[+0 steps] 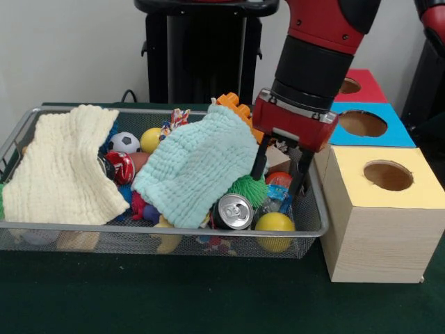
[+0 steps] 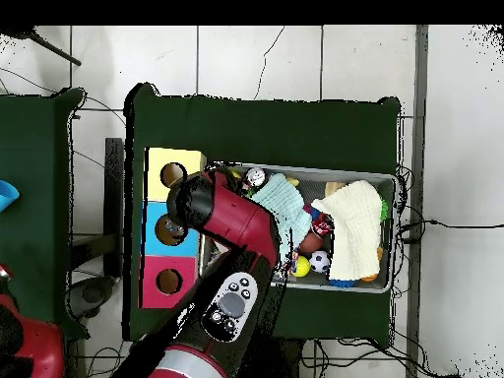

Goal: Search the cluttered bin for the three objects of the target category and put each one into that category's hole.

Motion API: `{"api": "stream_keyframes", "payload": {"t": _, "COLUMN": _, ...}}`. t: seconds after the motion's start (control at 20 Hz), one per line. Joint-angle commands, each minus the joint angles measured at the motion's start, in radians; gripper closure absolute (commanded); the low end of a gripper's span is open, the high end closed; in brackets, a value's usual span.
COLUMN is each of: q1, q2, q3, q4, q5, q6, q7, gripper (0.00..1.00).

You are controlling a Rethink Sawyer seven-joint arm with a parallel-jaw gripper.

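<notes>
Gripper: the gripper [image 1: 279, 175] is seen in the front view at the 3 o'clock end of the bin, lowered among the clutter; its two dark fingers [image 1: 259, 161] are spread apart with nothing held between them.
Arm: the red and black arm [image 1: 316, 52] comes down from 12 o'clock in the front view; in the overhead view it [image 2: 231, 231] covers the bin's 9 o'clock end.
Bin: a wire mesh bin [image 1: 174, 236] is set on the green surface [image 1: 139, 299], just beside the boxes.
Cloths: a pale yellow cloth [image 1: 66, 167] is draped over the bin's 9 o'clock end; a mint green cloth [image 1: 198, 163] is spread over the middle.
Between the fingers: a green spiky ball [image 1: 250, 189] lies by the left finger in the picture, with an orange ball [image 1: 279, 179] and a blue wrapper [image 1: 278, 198] close by.
Front edge: a drinks can [image 1: 233, 211] lies top outward, touching a yellow ball [image 1: 274, 226] at its 3 o'clock.
Behind the cloths: a small football [image 1: 124, 142], a second yellow ball [image 1: 150, 139], a red can [image 1: 122, 167] and orange plastic bricks [image 1: 233, 106] are visible.
Boxes: a yellow-topped box [image 1: 382, 209], a blue-topped box [image 1: 368, 125] and a red-topped box [image 1: 361, 85] stand in a row at the bin's 3 o'clock, each with a round hole on top.
Target category: it cannot be told from the views.
</notes>
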Motion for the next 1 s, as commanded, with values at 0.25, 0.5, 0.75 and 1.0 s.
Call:
{"api": "stream_keyframes", "payload": {"t": 0.25, "q1": 0.024, "q2": 0.046, "q3": 0.073, "q4": 0.054, "q5": -0.063, "q6": 0.076, "q7": 0.185, "gripper": 0.0}}
{"api": "stream_keyframes", "payload": {"t": 0.5, "q1": 0.027, "q2": 0.052, "q3": 0.076, "q4": 0.051, "q5": -0.063, "q6": 0.118, "q7": 0.193, "gripper": 0.0}}
{"api": "stream_keyframes", "payload": {"t": 0.75, "q1": 0.03, "q2": 0.048, "q3": 0.082, "q4": 0.064, "q5": -0.063, "q6": 0.121, "q7": 0.19, "gripper": 0.0}}
{"api": "stream_keyframes", "payload": {"t": 1.0, "q1": 0.02, "q2": 0.049, "q3": 0.097, "q4": 0.073, "q5": -0.068, "q6": 0.104, "q7": 0.171, "gripper": 0.0}}
